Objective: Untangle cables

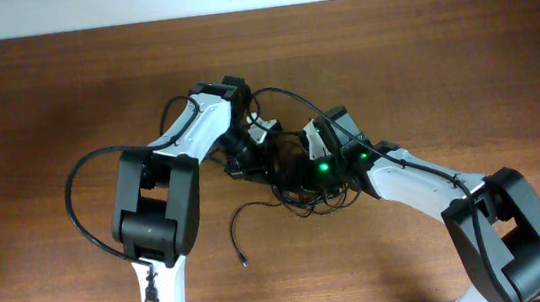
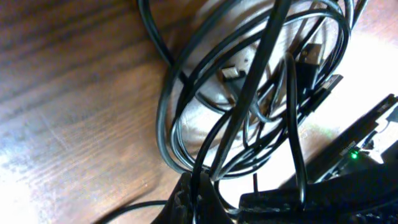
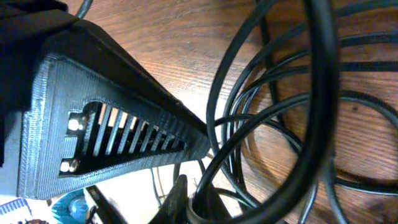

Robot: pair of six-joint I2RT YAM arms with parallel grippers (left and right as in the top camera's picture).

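Several thin black cables lie in one knotted heap on the table. The heap sits right at the tips of both tools and sags slightly past them toward the arms' bases. One loose plug end trails out farther the same way, on the left arm's side.

The left gripper comes down onto the heap's near edge. Its jaws are closed, and in the left wrist view a few strands run down into them while the coiled loops fan out ahead of its tips.

The right gripper comes in from the opposite side, almost tip to tip with the left. It is pinched tight, with a strand running down into its tips in its own view, though which strand I cannot tell.

Neither arm is nearer, since both are at the knot. The heap's longer spread runs roughly along the line from one tool to the other. My judgement is that the next move turns on drawing the two grips apart along that line, so the loops between them open rather than tighten.
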